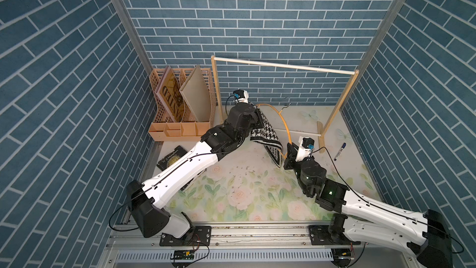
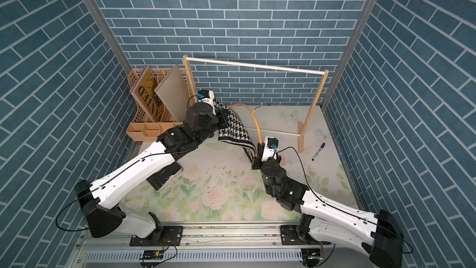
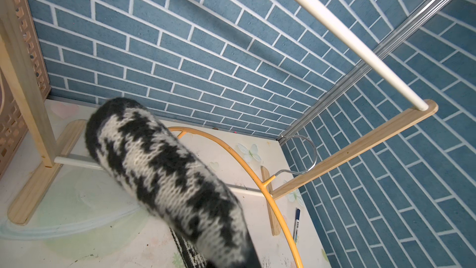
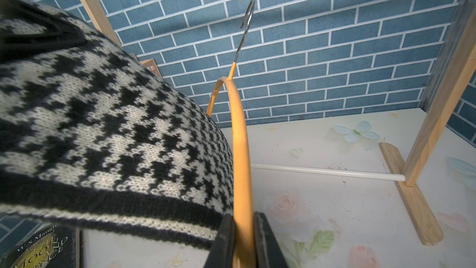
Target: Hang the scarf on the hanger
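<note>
Black-and-white scarf (image 1: 265, 131) in left gripper (image 2: 222, 118)

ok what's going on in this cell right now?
Both arms are working on hanging a scarf. The left pincer is shut on the houndstooth scarf and holds it lifted, its free end trailing down toward the table. The right pincer is clamped on one end of the orange hanger, holding it up on edge with the hook at the far end. The scarf lies against the hanger's arc; whether it is draped over it I cannot tell. The hanger is not on the wooden rack.
</note>
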`<state>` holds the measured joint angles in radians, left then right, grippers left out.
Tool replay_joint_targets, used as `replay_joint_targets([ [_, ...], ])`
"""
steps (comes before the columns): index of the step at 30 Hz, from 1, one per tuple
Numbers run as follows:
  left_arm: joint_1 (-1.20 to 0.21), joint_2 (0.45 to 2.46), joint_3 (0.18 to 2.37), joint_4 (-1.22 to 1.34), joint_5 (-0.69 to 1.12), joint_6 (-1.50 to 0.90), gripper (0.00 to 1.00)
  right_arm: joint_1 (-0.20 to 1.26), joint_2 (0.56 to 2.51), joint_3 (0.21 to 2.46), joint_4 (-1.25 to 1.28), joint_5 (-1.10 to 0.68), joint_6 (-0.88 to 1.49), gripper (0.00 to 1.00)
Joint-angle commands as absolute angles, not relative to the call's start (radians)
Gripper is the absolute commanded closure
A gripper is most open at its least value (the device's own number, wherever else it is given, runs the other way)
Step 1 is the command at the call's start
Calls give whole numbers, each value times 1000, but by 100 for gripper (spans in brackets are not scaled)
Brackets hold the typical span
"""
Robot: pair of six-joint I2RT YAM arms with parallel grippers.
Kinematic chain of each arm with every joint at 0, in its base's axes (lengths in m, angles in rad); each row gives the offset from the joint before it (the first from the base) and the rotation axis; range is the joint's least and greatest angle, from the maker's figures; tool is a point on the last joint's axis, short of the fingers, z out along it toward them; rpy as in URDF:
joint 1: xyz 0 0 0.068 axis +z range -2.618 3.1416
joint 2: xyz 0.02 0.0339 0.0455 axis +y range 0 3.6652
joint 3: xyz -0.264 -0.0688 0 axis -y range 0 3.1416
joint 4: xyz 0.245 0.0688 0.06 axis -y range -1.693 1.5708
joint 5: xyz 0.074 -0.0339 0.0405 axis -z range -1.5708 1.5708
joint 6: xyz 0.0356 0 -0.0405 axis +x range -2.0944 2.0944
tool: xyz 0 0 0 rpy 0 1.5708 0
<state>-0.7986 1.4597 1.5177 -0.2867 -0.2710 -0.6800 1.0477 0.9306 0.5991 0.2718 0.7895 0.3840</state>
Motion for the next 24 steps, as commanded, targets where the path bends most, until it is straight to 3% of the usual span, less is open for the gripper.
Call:
replay_joint_targets([
  [1, -796, 1409, 1500, -266, -299, -668, 100, 1037, 908, 600, 342, 818, 338, 100],
  [24, -796, 1394, 1352, -177, -297, -709, 100, 1035, 910, 609, 429, 786, 308, 100],
])
